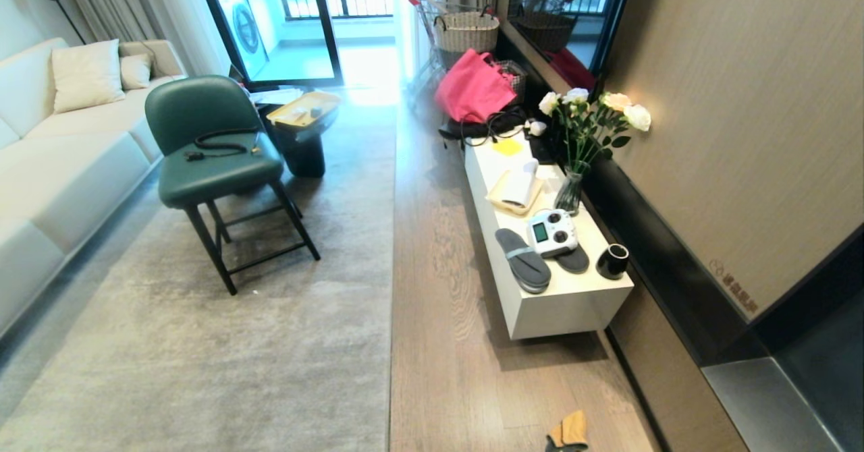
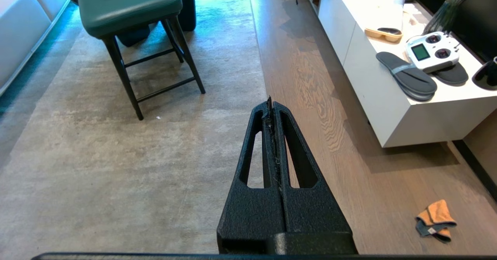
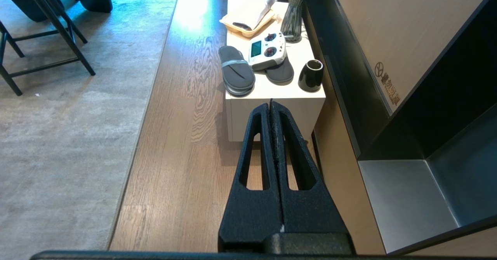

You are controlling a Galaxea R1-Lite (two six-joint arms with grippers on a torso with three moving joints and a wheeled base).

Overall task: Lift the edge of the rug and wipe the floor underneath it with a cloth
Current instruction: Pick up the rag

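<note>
The pale grey rug lies flat, and its rug edge (image 1: 393, 236) runs straight away from me beside the brown wooden floor (image 1: 439, 270). A small orange-tan and grey cloth (image 1: 569, 432) lies crumpled on the planks near me, to the right of the rug. The left wrist view shows my left gripper (image 2: 270, 103) shut and empty, held in the air over the rug edge (image 2: 258, 50), with the cloth (image 2: 435, 219) off to its right. My right gripper (image 3: 270, 104) is also shut and empty, above the floor (image 3: 182, 136) before the white cabinet. Neither arm appears in the head view.
A green chair (image 1: 209, 148) stands on the rug, with a dark side table (image 1: 304, 142) behind it and a cream sofa (image 1: 61, 162) on the left. A low white cabinet (image 1: 560, 303) along the right wall carries slippers, a controller, a cup and a vase. A pink bag (image 1: 472, 88) sits beyond.
</note>
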